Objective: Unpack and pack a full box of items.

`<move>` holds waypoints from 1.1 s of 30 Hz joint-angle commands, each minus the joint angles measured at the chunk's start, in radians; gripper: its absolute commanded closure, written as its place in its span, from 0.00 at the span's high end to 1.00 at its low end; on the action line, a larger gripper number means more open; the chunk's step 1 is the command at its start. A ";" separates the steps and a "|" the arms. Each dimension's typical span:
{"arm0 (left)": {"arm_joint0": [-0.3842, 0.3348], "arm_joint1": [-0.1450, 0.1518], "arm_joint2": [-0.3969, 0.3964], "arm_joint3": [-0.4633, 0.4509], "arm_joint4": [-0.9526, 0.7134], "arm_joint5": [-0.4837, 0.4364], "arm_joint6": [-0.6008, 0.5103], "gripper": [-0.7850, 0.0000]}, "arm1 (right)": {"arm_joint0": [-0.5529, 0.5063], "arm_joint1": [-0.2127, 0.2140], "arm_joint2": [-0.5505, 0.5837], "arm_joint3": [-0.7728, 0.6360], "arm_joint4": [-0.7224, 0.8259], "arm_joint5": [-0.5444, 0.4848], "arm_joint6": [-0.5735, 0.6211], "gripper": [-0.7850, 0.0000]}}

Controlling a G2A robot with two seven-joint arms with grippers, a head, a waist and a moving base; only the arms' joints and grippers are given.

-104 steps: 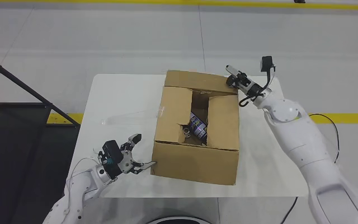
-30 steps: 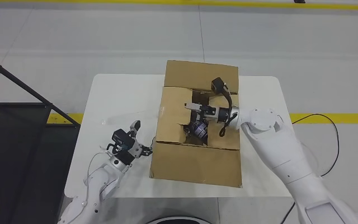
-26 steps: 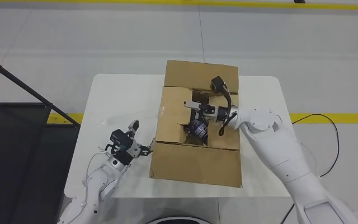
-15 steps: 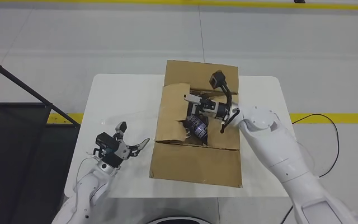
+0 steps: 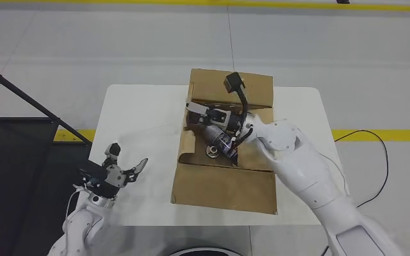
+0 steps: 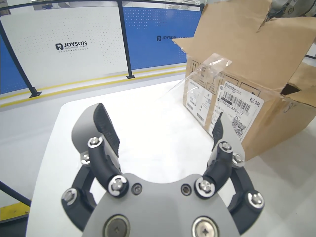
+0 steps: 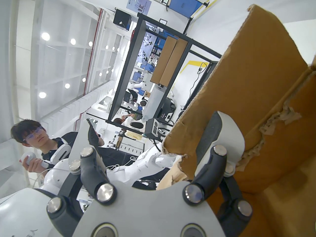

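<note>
White tabletop [image 5: 141,105] carries the job, ringed by pale factory floor with a yellow line; blue and white partition panels stand behind in the left wrist view.

Farthest left, the left gripper [image 5: 128,160] hovers over the table's near-left part, well apart from the cardboard box [image 5: 224,185]. Its fingers [image 6: 106,122] are spread wide, with nothing between them. Next comes a strip of clear tape [image 6: 209,62] trailing from the box toward the table; it looks sticky and liable to cling.

The box stands at mid-table with its left flap [image 6: 234,25] raised. On the wall facing the left gripper sit a white shipping label [image 6: 237,109] with a barcode and a square code, a smaller sticker [image 6: 197,99] and printed handling symbols [image 6: 195,66]. The panels behind carry a logo too.

At the flap's top is the right gripper [image 5: 200,114], its fingers splayed. One finger [image 7: 219,134] lies against the flap's inner face. The flap's torn corner reaches into the gap, though I cannot tell whether it is truly pinched.

Just right of that, inside the box, lies a dark can [image 5: 221,137] with a purple label, and beside it something round [image 5: 209,152], too small to name.

The corrugated flap should be light and stiff, hinging at its crease, and its ragged edge may tear; it is best taken at the free edge. The can is likely rigid, smooth and prone to roll, so it should be gripped across its body.
</note>
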 commanded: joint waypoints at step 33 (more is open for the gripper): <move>0.051 -0.003 -0.090 0.040 -0.050 -0.065 0.049 1.00 | 0.079 -0.182 -0.187 0.181 -0.192 0.028 -0.095 1.00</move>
